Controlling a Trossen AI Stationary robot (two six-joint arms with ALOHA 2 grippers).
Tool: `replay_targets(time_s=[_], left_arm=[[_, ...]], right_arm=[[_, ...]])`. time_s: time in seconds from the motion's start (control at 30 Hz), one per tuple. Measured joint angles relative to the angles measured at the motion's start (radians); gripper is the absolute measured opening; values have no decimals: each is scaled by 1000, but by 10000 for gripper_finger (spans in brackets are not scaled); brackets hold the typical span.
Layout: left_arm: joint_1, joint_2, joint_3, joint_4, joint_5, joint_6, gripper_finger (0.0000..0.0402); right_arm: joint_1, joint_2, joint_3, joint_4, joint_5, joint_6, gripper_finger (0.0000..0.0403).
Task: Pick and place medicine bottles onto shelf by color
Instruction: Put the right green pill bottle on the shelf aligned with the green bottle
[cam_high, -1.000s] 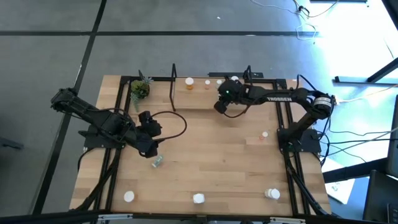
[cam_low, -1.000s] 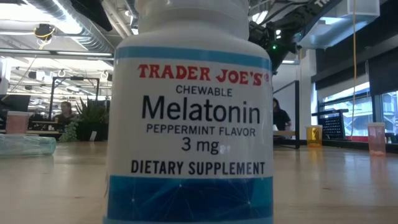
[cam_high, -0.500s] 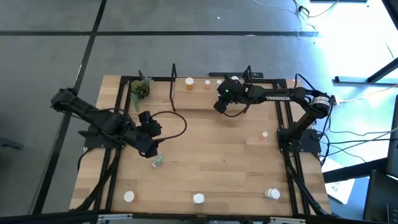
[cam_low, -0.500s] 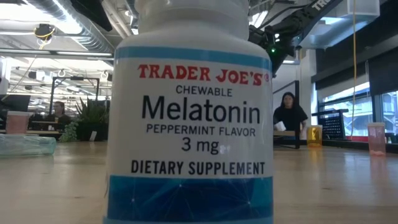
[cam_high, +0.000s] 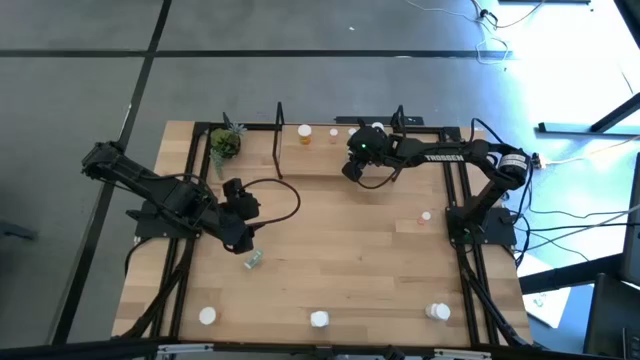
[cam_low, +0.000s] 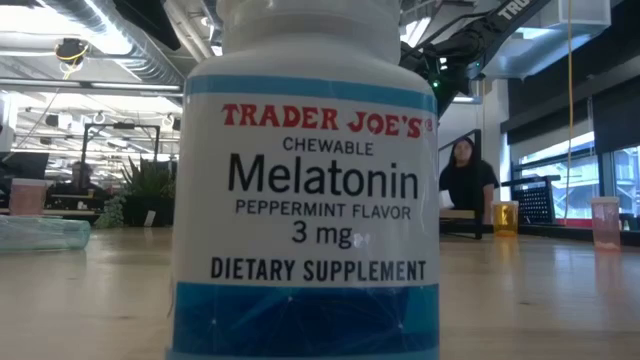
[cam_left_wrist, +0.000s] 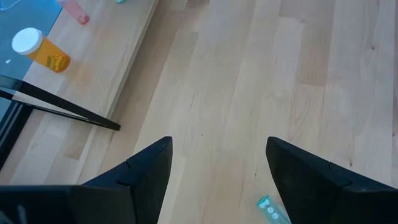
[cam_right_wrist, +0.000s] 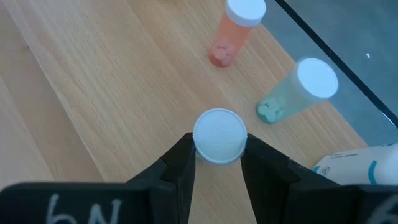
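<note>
Light wood spreads under both arms in the high view, where the right gripper hangs over the shelf at the table's far edge, near an orange bottle and other small bottles standing there. The left gripper hovers mid-table, its jaws apart, just beside a pale green bottle lying on its side.

In the low view, a large white melatonin bottle stands upright, filling the frame (a person sits far behind).

The left wrist view shows the green bottle lying flat near one fingertip.

In the right wrist view, the fingers are clamped on a white-capped bottle, upright, cap toward the camera; a pinkish-orange bottle and a green-tinted bottle stand beyond.
</note>
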Motion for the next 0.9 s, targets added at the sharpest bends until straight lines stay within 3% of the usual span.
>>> replay_targets(time_s=[0.27, 0.9], left_arm=[[0, 0, 0, 0, 0, 0, 254], [0, 0, 0, 0, 0, 0, 254]], right_arm=[[0, 0, -1, -2, 3, 42, 124], [0, 4, -4, -9, -4, 25, 185]])
